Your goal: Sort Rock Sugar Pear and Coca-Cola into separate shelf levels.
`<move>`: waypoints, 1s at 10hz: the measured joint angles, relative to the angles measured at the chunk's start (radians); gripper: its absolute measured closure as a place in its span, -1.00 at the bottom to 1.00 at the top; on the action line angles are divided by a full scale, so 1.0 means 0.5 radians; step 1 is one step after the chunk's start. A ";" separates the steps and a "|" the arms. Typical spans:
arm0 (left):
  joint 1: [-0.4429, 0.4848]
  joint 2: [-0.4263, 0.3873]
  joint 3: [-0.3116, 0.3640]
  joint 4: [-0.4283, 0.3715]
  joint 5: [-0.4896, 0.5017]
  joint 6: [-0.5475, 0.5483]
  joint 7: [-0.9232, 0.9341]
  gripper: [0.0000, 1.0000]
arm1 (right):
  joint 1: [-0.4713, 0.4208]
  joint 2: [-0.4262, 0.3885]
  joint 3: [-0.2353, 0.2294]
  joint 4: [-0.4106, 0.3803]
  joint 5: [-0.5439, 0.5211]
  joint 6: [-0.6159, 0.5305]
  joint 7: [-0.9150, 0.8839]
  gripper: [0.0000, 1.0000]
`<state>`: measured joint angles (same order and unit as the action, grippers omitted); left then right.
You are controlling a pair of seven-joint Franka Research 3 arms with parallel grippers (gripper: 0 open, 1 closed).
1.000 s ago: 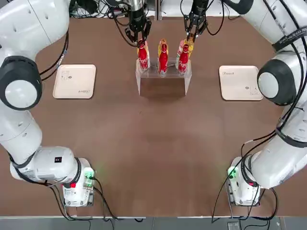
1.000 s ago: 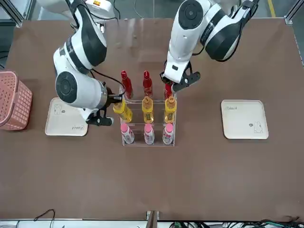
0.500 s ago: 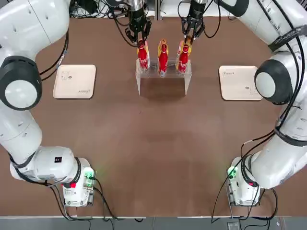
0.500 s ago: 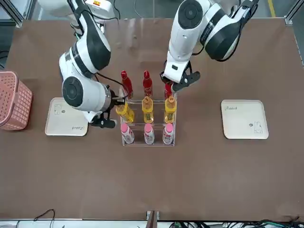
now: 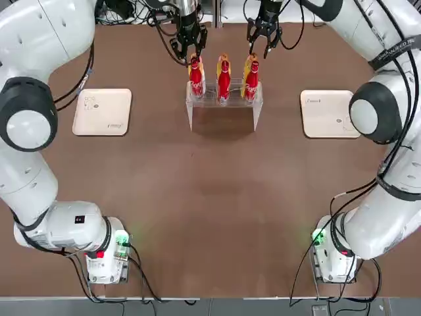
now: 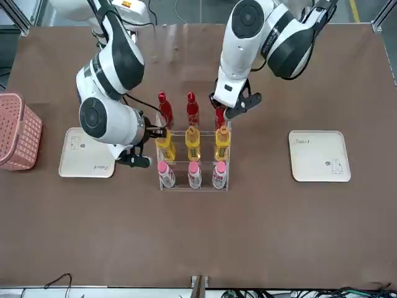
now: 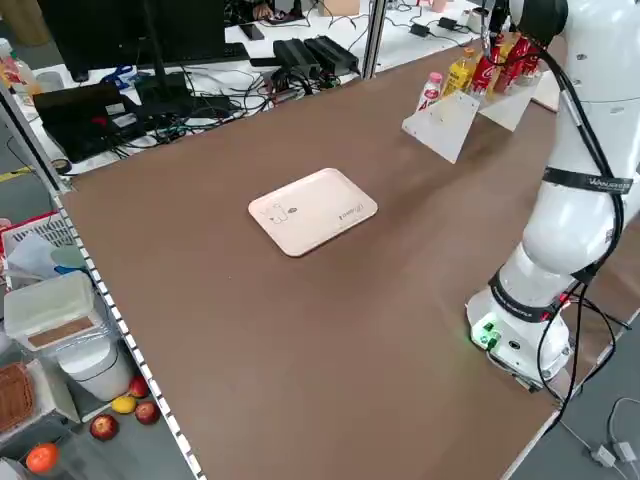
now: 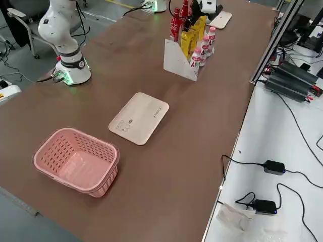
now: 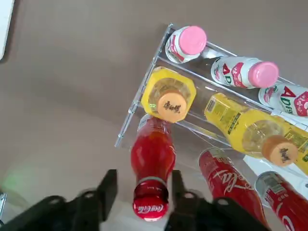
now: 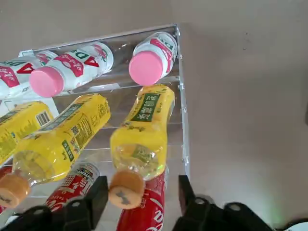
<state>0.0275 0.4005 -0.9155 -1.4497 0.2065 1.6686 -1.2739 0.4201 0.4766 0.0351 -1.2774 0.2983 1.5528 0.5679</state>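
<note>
While rack (image 5: 224,107) holds reds (image 6: 193,113), yellows (image 6: 193,146), pink-caps (image 6: 195,176) | left tool (image 9: 142,190) wide, by end red | right tool (image 10: 143,193) wide, by end yellow

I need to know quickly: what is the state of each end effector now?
Left end effector: open, around the left red bottle, not gripping.
Right end effector: open, at the right yellow bottle, not gripping.
</note>
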 joint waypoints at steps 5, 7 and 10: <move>0.079 -0.100 0.002 0.043 0.001 -0.122 -0.007 -1.00 | -0.042 -0.040 -0.011 0.033 0.000 -0.001 0.004 -1.00; 0.271 -0.174 -0.001 0.112 0.001 -0.203 0.005 -1.00 | -0.081 -0.092 -0.014 0.053 -0.012 -0.003 -0.041 -1.00; 0.724 -0.312 -0.002 0.137 -0.111 -0.331 0.366 -1.00 | -0.332 -0.239 -0.027 0.059 -0.244 -0.023 -0.604 -1.00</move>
<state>0.3892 0.2445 -0.9167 -1.3813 0.1509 1.5033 -1.0907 0.2541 0.3571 0.0218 -1.2481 0.1761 1.5416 0.2661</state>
